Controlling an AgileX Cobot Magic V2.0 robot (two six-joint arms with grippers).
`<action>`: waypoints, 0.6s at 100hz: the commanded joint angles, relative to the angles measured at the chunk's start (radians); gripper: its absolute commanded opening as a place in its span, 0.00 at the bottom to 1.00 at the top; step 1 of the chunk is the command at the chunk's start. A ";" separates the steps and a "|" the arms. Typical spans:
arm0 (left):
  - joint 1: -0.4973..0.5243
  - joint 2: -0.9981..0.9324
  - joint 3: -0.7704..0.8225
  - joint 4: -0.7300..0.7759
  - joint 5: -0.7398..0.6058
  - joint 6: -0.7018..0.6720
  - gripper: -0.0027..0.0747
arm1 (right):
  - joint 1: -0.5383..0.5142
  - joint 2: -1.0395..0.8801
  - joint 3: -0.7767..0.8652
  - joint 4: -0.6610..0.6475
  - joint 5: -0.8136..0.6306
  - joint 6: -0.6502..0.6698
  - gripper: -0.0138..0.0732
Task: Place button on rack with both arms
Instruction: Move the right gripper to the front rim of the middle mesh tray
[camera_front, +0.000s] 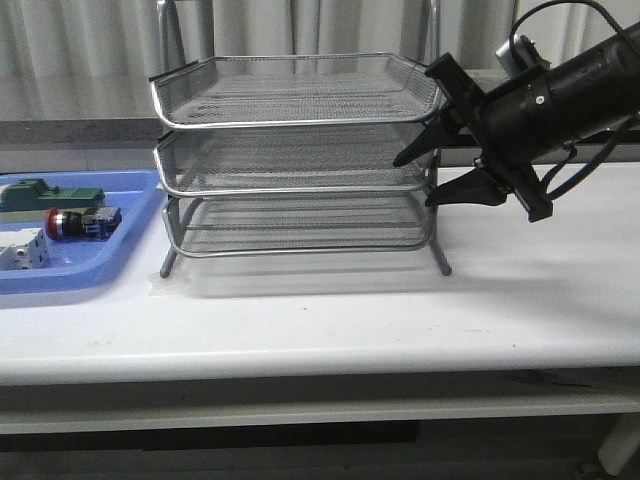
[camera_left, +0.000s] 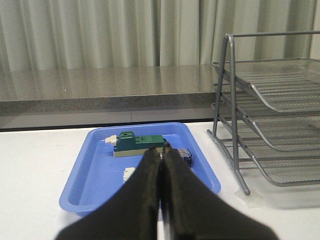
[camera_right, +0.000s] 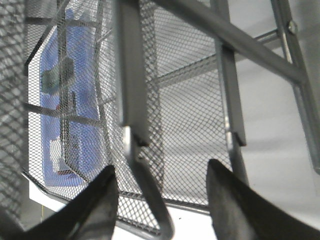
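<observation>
So your right pincer (camera_front: 418, 178) is spread apart at the rack's (camera_front: 300, 100) middle tier; left pincer (camera_left: 161, 156) is pressed together, button (camera_front: 82, 222) just past it.

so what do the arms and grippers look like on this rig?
Right arm: a bulky matte-black cylindrical body with thin black cables looping around it and a small silver-grey part on top. The right gripper has long, tapered black fingers. The left gripper has the same smooth black wedge-shaped fingers. No markings are legible.
</observation>
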 joint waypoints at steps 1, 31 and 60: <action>0.003 -0.031 0.055 -0.006 -0.090 -0.011 0.01 | -0.002 -0.036 -0.031 0.049 0.058 -0.010 0.55; 0.003 -0.031 0.055 -0.006 -0.090 -0.011 0.01 | -0.002 -0.030 -0.031 0.053 0.082 -0.010 0.33; 0.003 -0.031 0.055 -0.006 -0.090 -0.011 0.01 | -0.002 -0.030 -0.031 0.024 0.120 -0.010 0.30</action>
